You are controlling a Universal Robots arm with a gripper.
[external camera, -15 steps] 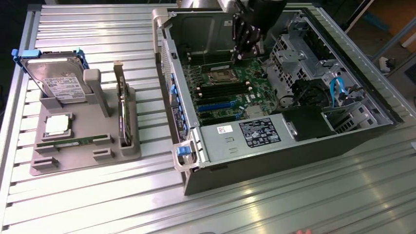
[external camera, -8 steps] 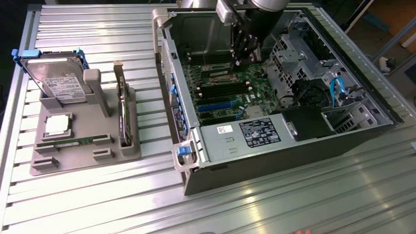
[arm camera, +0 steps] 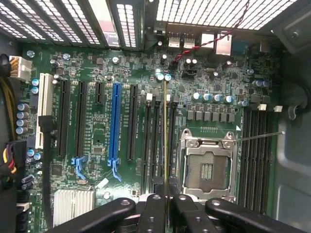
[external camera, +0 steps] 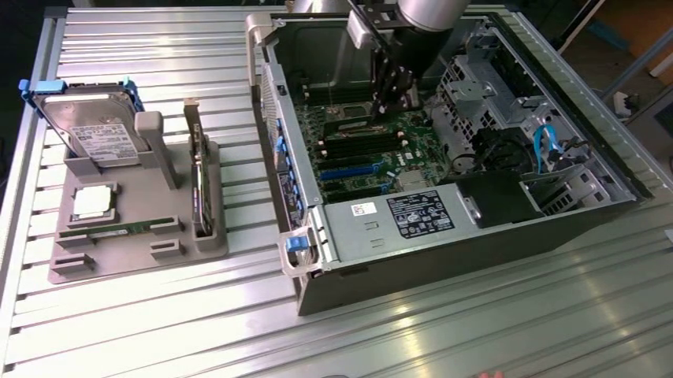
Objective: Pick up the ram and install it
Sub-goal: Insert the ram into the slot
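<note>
- My gripper (arm camera: 166, 198) is reaching down inside the open computer case (external camera: 315, 236), with its dark fingers (arm camera: 151, 213) pressed together on the ram (arm camera: 165, 136).
- In the wrist view the ram is edge-on: a thin pale line running straight out from between the fingertips, over the green motherboard (arm camera: 97, 77).
- Right under the held ram is a bank of black memory slots (arm camera: 156, 141), running the same way as the stick. The open CPU socket (arm camera: 206, 167) sits just beside that bank.
- I judge the pick-up done and the install step in hand. The stick is lined up over the slots, but I cannot tell whether its lower edge touches one.
- As I read it, seating calls for the stick centred over a single slot, upright rather than tilted, and an even, straight press. A skewed edge could jam or ride the slot wall.
- Well apart from the gripper, toward the exterior view's left, a grey tray (external camera: 137, 256) holds a hard drive (external camera: 90, 130), a silver processor chip (external camera: 93, 201) and an expansion card (external camera: 198, 173) standing on edge.
</note>
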